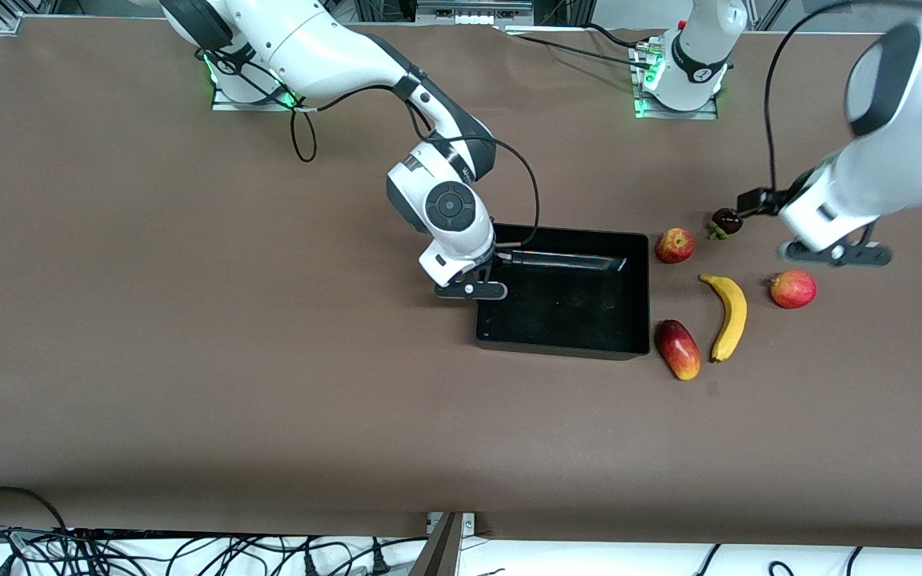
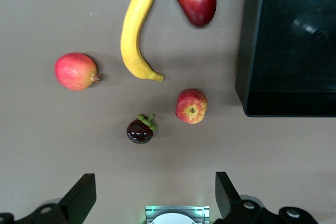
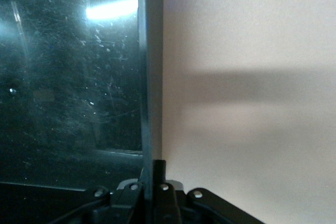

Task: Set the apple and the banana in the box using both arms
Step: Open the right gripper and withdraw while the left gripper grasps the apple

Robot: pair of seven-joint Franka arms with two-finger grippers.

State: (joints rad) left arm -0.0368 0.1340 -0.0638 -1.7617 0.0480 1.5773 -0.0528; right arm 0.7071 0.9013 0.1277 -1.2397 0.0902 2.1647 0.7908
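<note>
I am watching the right claw sitting at the box, on the wall toward the right arm's end of the desk. In the right wrist view its fingers are pressing narrow on that wall, one on each face, so it is gripping the box by its edge. The inside of the box is showing only glossy black floor with light glare on it.

The left claw is hanging in the air over the fruit toward the left arm's end of the desk, roughly above the bare brown surface between the dark round fruit and the pinkish-red fruit. In the left wrist view its fingers are standing wide apart with nothing between them.

The apple is lying on the desk just beside the box's wall, near its corner farther from the front camera. The banana is lying nearer to that camera than the apple, its curve bowing away from the box. A red-yellow oblong fruit is resting between the banana and the box, close to the box's nearer corner. None of the fruits are touching each other.
</note>
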